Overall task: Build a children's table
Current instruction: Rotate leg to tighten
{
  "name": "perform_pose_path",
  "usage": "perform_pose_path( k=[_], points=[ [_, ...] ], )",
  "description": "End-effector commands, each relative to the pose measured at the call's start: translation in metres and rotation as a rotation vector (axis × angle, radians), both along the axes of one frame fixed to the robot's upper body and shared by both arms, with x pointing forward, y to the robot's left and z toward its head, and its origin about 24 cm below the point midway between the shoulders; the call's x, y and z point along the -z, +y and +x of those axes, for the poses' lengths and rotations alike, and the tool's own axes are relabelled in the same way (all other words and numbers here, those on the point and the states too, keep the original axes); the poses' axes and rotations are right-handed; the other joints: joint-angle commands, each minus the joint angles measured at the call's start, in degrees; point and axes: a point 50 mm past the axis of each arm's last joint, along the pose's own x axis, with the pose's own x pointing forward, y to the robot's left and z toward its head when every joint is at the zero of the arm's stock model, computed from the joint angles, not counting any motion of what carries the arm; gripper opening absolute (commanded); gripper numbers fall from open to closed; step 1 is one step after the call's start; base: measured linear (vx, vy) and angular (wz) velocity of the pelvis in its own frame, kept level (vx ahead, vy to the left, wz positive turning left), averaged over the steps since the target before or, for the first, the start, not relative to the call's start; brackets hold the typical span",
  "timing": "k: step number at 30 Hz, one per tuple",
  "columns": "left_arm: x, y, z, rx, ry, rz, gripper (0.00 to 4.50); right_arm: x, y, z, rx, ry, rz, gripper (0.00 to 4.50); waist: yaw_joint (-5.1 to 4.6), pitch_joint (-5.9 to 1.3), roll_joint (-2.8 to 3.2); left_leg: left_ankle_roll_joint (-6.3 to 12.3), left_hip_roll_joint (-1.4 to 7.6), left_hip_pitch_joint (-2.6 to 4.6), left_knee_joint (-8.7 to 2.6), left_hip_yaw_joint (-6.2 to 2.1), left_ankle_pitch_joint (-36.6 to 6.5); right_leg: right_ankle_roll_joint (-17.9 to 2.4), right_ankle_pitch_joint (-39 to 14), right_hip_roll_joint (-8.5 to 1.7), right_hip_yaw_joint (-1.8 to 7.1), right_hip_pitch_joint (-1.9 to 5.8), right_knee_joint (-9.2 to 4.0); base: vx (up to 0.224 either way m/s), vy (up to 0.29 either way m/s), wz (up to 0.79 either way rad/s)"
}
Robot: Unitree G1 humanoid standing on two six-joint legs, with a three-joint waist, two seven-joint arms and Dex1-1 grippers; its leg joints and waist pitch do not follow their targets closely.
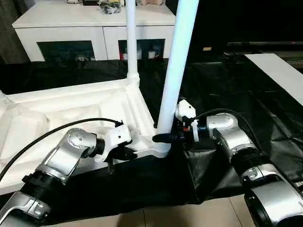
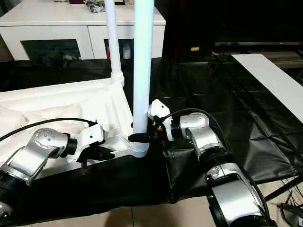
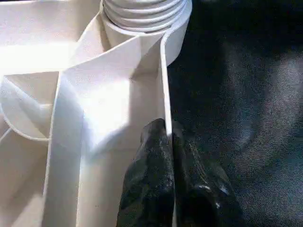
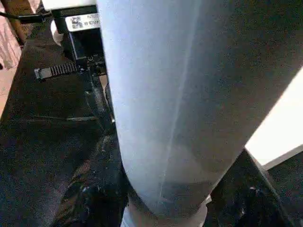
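Observation:
The white tabletop (image 1: pixel 71 106) lies underside up on a black cloth. One white leg (image 1: pixel 130 38) stands upright in its far corner socket. A second leg (image 1: pixel 177 61) stands in the near corner socket (image 3: pixel 142 14). My right gripper (image 1: pixel 164 137) is shut around this second leg just above the socket, and the leg (image 4: pixel 180 94) looms close in the right wrist view. My left gripper (image 1: pixel 124 152) is shut on the tabletop's near rim (image 3: pixel 163 85) a short way left of that socket, one black finger on each side of the thin wall.
A white cabinet (image 1: pixel 94 28) with glass doors stands behind the work area. A flat white board (image 1: pixel 279 75) lies at the far right. The black cloth (image 1: pixel 227 85) hangs over the front edge, with floor tiles (image 1: pixel 189 215) below it.

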Motion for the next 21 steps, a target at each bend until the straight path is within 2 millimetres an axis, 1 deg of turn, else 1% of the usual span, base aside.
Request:
perform_pose_path(
  k=[1, 3, 7, 8, 9, 10, 11, 12, 14, 17, 20, 21],
  points=[
    [-0.011, 0.002, -0.006, 0.105, 0.013, -0.005, 0.00, 0.058, -0.051, -0.023, 0.124, 0.205, -0.271, 1.85, 0.06, -2.21, 0.96, 3.65, 1.63, -0.24, -3.44, 0.16, -4.75, -16.86, 3.42, -3.07, 2.81, 2.71, -2.29, 0.000, 0.000, 0.00],
    [-0.009, 0.001, -0.005, 0.098, 0.007, -0.003, 0.00, 0.064, -0.052, -0.024, 0.179, 0.209, -0.251, 1.85, 0.08, -2.23, 1.02, 3.48, 1.67, -0.17, -3.45, 0.14, -5.25, -16.84, 2.97, -3.11, 2.83, 2.66, -2.30, 0.000, 0.000, 0.00],
    [-0.009, 0.000, -0.006, 0.091, 0.002, -0.007, 0.00, 0.071, -0.053, -0.028, 0.222, 0.223, -0.231, 1.85, 0.01, -2.19, 1.11, 2.91, 1.66, -0.18, -3.54, 0.07, -6.31, -16.59, 2.51, -3.02, 2.82, 2.68, -2.36, 0.000, 0.000, 0.00],
    [-0.009, 0.000, -0.006, 0.091, 0.002, -0.007, 0.00, 0.071, -0.053, -0.028, 0.222, 0.223, -0.231, 1.85, 0.00, -2.20, 1.09, 2.83, 1.67, -0.15, -3.56, 0.08, -6.46, -16.54, 2.45, -3.02, 2.83, 2.68, -2.39, 0.000, 0.000, 0.00],
    [-0.008, 0.000, -0.005, 0.079, -0.009, -0.007, 0.00, 0.075, -0.053, -0.031, 0.239, 0.227, -0.223, 1.85, 0.01, -2.23, 1.11, 2.72, 1.67, -0.16, -3.53, 0.05, -6.61, -16.53, 2.43, -3.06, 2.83, 2.67, -2.36, 0.000, 0.000, 0.00],
    [-0.008, 0.000, -0.004, 0.078, -0.010, -0.007, 0.00, 0.075, -0.052, -0.031, 0.239, 0.227, -0.222, 1.85, -0.04, -2.22, 1.02, 2.65, 1.64, -0.19, -3.54, 0.06, -6.68, -16.46, 2.42, -3.05, 2.84, 2.68, -2.40, 0.000, 0.000, 0.00],
    [-0.008, 0.000, -0.002, 0.059, -0.029, -0.006, 0.00, 0.079, -0.052, -0.033, 0.258, 0.229, -0.209, 1.85, -0.02, -2.24, 1.20, 2.57, 1.61, -0.18, -3.54, 0.03, -6.80, -16.44, 2.39, -3.05, 2.85, 2.69, -2.39, 0.000, 0.000, 0.00],
    [-0.008, 0.000, -0.002, 0.053, -0.034, -0.006, 0.00, 0.080, -0.051, -0.034, 0.263, 0.229, -0.205, 1.85, -0.04, -2.23, 1.09, 2.54, 1.63, -0.18, -3.56, 0.03, -6.81, -16.39, 2.38, -3.07, 2.86, 2.72, -2.43, 0.000, 0.000, 0.00],
    [-0.007, 0.001, -0.002, 0.052, -0.031, -0.007, 0.00, 0.082, -0.051, -0.035, 0.287, 0.226, -0.210, 1.85, -0.06, -2.02, 1.24, 1.82, 1.73, -0.06, -3.85, -0.01, -9.36, -15.85, -0.72, -3.05, 2.86, 2.56, -2.76, 0.000, 0.000, 0.00],
    [-0.006, 0.001, -0.002, 0.043, -0.027, -0.005, 0.00, 0.084, -0.051, -0.033, 0.333, 0.216, -0.221, 1.85, -0.26, -1.83, 1.16, 0.64, 1.76, -0.02, -4.23, -0.17, -12.73, -14.88, -4.36, -3.03, 2.92, 2.54, -3.09, 0.000, 0.000, 0.00],
    [-0.004, 0.000, 0.001, 0.001, -0.026, -0.009, 0.00, 0.086, -0.049, -0.025, 0.462, 0.208, -0.223, 1.85, -0.47, -1.46, 1.12, -0.47, 1.73, 0.17, -4.58, -0.31, -16.50, -13.63, -9.00, -3.10, 3.10, 2.32, -3.59, 0.000, 0.000, 0.00],
    [-0.001, -0.001, 0.004, -0.046, -0.024, -0.017, 0.00, 0.086, -0.046, -0.020, 0.565, 0.216, -0.208, 1.85, -0.66, -1.20, 1.12, -0.97, 1.63, 0.27, -4.75, -0.41, -18.90, -12.84, -12.78, -3.13, 3.15, 2.17, -3.93, 0.000, 0.000, 0.00]
  ],
)
